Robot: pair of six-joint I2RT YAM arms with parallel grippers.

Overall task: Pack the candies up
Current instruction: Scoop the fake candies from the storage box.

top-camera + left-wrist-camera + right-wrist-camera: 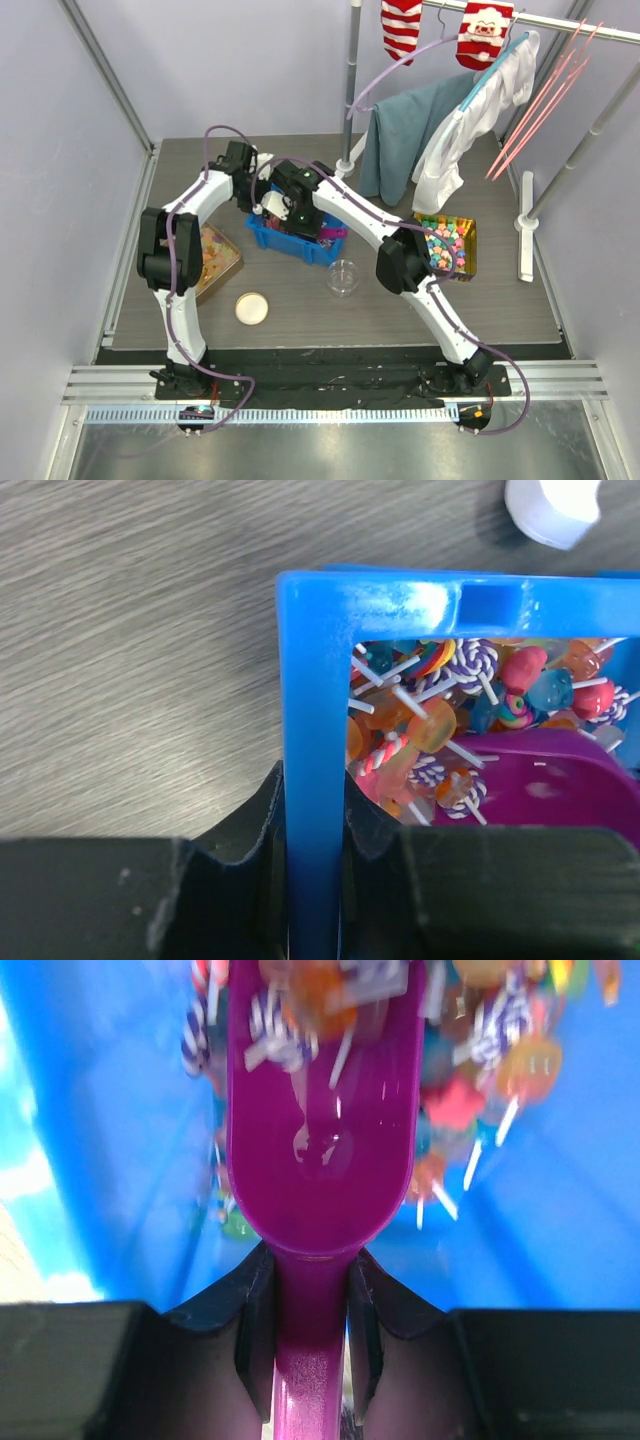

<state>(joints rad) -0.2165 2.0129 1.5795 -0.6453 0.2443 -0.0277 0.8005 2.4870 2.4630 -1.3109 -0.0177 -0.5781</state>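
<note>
A blue bin (262, 236) at the table's middle holds the candies, tiny bright sweets on white sticks (430, 720). My left gripper (262, 207) is shut on the bin's left wall; in the left wrist view its jaws (315, 820) pinch the blue wall (315, 680). My right gripper (312, 222) is shut on the handle of a purple scoop (320, 1160), gripped just behind the bowl (310, 1300). The scoop's bowl is inside the bin (560, 1220), with a few candies (320, 1000) at its far end and more around it. The scoop also shows in the left wrist view (560, 790).
A clear cup (342, 277) stands in front of the bin, a cream round lid (252, 308) to its left. A tin of orange-yellow pieces (213, 258) lies at the left, a tray of colourful star-shaped pieces (448, 243) at the right. Clothes hang on a rack (420, 130) behind.
</note>
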